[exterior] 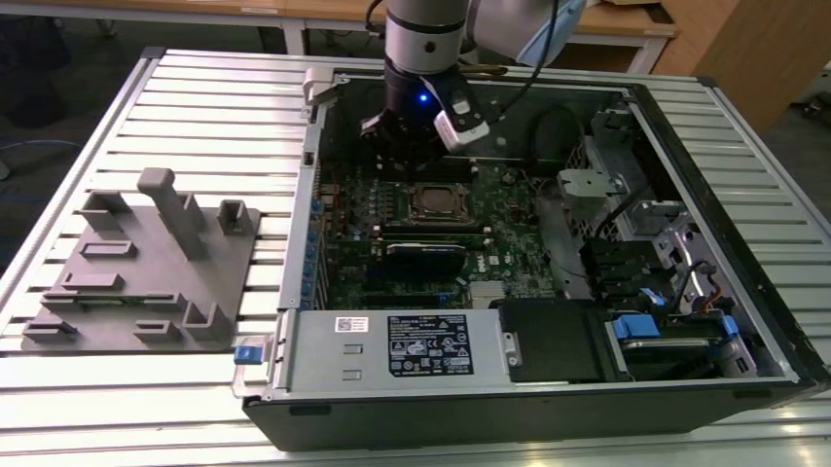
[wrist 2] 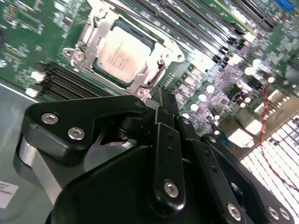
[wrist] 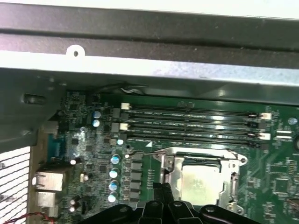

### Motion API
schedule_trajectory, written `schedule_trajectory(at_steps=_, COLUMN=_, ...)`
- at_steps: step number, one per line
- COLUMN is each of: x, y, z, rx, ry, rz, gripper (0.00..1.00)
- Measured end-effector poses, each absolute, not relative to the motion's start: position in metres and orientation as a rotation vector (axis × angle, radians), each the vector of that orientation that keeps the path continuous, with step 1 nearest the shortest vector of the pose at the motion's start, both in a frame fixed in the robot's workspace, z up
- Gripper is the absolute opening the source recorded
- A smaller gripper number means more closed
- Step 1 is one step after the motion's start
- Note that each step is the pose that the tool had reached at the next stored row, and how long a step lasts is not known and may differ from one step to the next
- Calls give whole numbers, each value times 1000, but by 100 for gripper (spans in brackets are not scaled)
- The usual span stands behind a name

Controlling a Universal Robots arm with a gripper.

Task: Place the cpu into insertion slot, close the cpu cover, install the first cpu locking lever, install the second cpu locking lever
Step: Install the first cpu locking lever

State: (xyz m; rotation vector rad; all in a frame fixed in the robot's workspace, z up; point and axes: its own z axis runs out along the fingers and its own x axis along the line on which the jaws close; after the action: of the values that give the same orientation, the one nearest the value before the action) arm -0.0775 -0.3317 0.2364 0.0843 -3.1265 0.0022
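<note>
The claw (wrist 2: 162,95) is hanging low over the green board (wrist 2: 28,28), and we are seeing its black fingers (wrist 2: 161,116) pressed together, with nothing pinched between them.

Working outward, the tips are sitting just beside the socket (wrist 2: 77,56), at the edge that lies toward the exterior view's left. The chip (wrist 2: 122,53) is lying flat inside that socket with its dull silver top facing up. The cover (wrist 2: 150,77) is lying down around the chip, framing it on all sides. So the chip is a short way off from the tips, across the cover's near rail.

We are also picking out what looks like a thin wire lever (wrist: 140,152) poking out from the socket corner near the claw. Its length is running parallel to the memory sticks (wrist: 191,122). We cannot tell whether it is hooked down.

For room, the memory sticks are lining the socket's far side, between it and the case wall (wrist: 140,60), which is standing well apart. A cluster of small round capacitors (wrist: 113,172) is crowding the board near the claw on the side away from the socket. We judge the space above the chip to be open, and the tight spots to be those capacitors and the sticks.
</note>
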Motion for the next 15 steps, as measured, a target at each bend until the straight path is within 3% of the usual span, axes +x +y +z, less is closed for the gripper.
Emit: schedule_trajectory(at_steps=15, x=-81, y=-333, z=236, rx=85, ry=-3125, rz=-49, gripper=10)
